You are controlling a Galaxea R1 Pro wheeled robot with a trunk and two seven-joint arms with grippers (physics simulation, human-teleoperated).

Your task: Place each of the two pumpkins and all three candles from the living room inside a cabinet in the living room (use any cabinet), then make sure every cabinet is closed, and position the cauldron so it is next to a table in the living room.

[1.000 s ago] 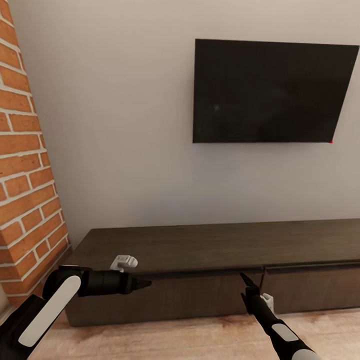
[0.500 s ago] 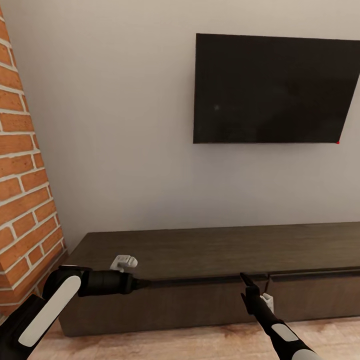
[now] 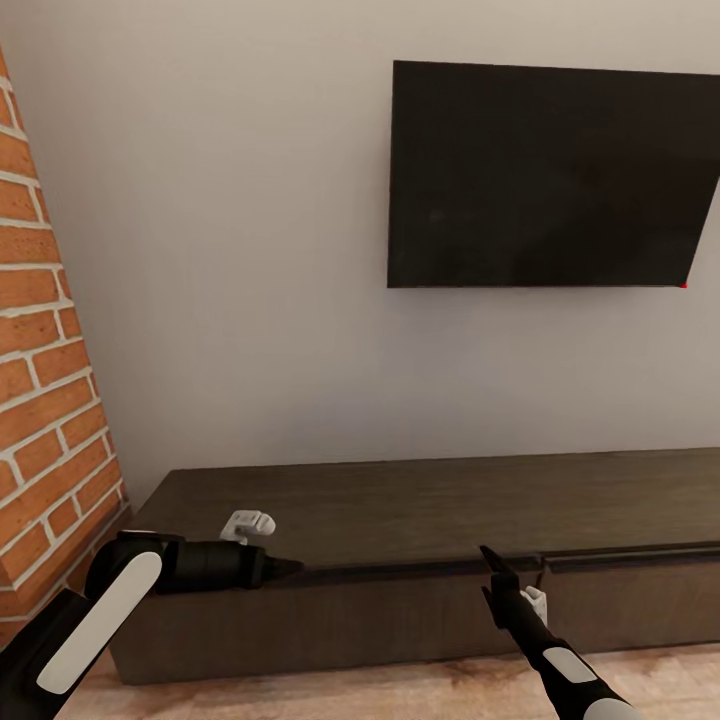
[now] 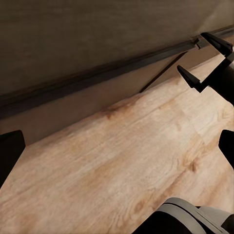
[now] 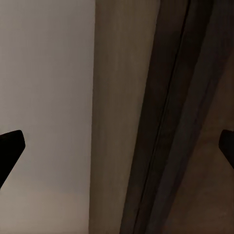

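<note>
Nearest, low in the head view: left arm, black with a white forearm panel, reaching across toward the middle. Left gripper lies level with the top edge of the cabinet's drawer fronts, tips pointing toward the other arm. In the left wrist view its two dark fingertips sit at opposite edges of the picture, jaws wide apart, nothing between them.

Right arm, same finish, rises from the lower corner. Right gripper points upward in front of the cabinet's front edge, close to the vertical seam between two drawer fronts. Its fingertips likewise stand at opposite edges of the right wrist view, spread wide and empty. The same gripper appears in the left wrist view, open above the floor.

Floor: pale wood planking with visible grain, running up to the foot of the cabinet.

Cabinet: long, low, dark-brown wooden unit set against the wall, directly ahead of both arms and extending past the right edge of the head view. Drawer fronts handle-less and flush, all appearing closed; flat top bare apart from what the arms overlap.

Brick wall: red brick with pale mortar, on the left side, meeting the cabinet's end.

Back wall: plain light grey.

Television: flat black screen mounted on the back wall, above the right portion of the cabinet.
</note>
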